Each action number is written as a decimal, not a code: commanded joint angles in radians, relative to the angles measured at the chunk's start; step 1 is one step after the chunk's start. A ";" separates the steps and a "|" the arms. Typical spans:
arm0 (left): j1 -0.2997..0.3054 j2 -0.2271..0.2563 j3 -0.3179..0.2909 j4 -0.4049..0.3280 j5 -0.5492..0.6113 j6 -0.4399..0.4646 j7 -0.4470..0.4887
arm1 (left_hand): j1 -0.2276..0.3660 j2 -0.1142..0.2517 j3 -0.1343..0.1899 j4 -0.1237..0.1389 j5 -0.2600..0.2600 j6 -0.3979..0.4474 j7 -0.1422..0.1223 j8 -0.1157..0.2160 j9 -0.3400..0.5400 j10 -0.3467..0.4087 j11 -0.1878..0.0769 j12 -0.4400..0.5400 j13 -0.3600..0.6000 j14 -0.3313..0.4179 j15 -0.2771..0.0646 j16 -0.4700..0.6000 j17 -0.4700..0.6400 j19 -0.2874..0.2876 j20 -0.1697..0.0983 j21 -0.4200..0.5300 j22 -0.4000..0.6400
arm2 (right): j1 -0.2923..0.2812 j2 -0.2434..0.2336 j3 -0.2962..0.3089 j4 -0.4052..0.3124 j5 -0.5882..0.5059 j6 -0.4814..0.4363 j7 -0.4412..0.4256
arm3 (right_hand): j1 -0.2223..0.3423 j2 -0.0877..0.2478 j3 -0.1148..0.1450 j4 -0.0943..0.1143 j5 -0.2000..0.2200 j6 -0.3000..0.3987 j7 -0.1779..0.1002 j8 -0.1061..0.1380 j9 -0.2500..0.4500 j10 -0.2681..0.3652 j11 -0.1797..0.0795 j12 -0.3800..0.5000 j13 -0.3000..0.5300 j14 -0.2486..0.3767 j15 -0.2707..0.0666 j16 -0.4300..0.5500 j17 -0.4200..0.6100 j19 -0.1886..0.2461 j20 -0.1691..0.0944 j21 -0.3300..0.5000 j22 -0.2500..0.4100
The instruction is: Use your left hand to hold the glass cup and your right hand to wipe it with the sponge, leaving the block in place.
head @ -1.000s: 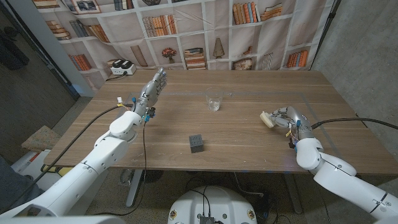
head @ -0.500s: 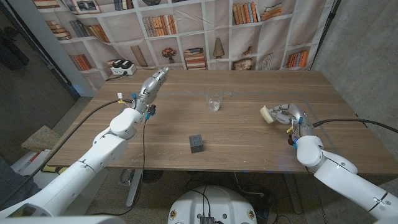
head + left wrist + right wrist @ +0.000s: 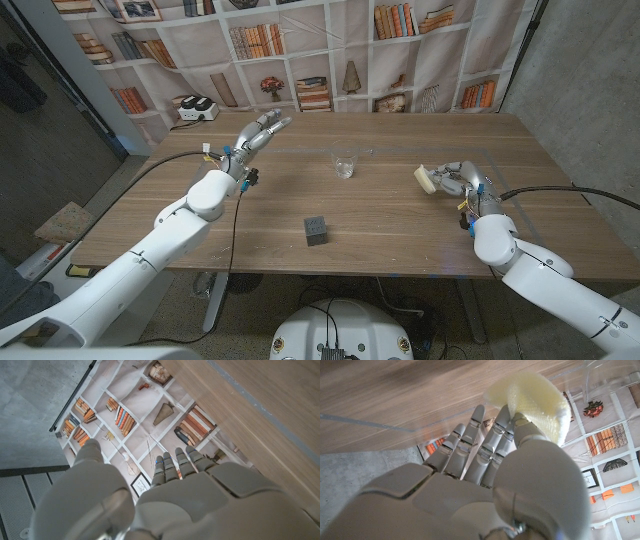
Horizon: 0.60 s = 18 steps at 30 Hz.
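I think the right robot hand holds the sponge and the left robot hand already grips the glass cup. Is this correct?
Not fully. In the head view the left robot hand is open, raised near the table's far left side, well apart from the glass cup. The right robot hand does hold the sponge.

right hand (image 3: 485,485) fingers (image 3: 470,445) hold the yellow sponge (image 3: 532,402).

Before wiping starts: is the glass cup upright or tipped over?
Upright: in the head view the glass cup stands on its base on the table, rim up.
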 commanded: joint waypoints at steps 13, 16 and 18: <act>-0.135 -0.009 0.172 0.004 0.331 0.200 0.053 | 0.032 -0.010 -0.005 -0.021 0.000 0.043 -0.014 0.015 0.006 0.031 -0.016 0.008 0.006 0.018 -0.020 0.001 0.002 -0.029 -0.012 -0.012 0.002 | 0.016 0.013 -0.012 -0.034 -0.030 -0.046 -0.008 | 0.017 0.010 -0.004 0.006 0.002 0.029 -0.023 0.006 0.003 -0.004 0.000 -0.001 0.003 0.022 -0.095 -0.002 0.004 0.002 -0.027 0.000 0.006; -0.152 -0.015 0.193 0.016 0.362 0.213 0.049 | 0.034 -0.011 -0.006 -0.022 0.000 0.048 -0.012 0.016 0.006 0.034 -0.015 0.008 0.005 0.020 -0.023 0.000 0.002 -0.028 -0.016 -0.012 0.002 | 0.022 0.013 -0.015 -0.036 -0.032 -0.051 -0.004 | 0.018 0.010 -0.005 0.006 0.001 0.029 -0.023 0.006 0.003 -0.004 0.000 -0.003 0.001 0.025 -0.096 -0.001 0.005 0.002 -0.028 -0.001 0.006; -0.162 -0.020 0.207 0.023 0.381 0.221 0.046 | 0.035 -0.012 -0.007 -0.023 0.000 0.047 -0.013 0.015 0.006 0.033 -0.015 0.008 0.005 0.020 -0.024 0.000 0.002 -0.028 -0.017 -0.012 0.002 | 0.027 0.010 -0.018 -0.036 -0.034 -0.053 0.001 | 0.018 0.010 -0.006 0.006 0.001 0.030 -0.023 0.006 0.003 -0.004 0.000 -0.004 0.000 0.025 -0.096 -0.001 0.005 0.002 -0.029 -0.001 0.006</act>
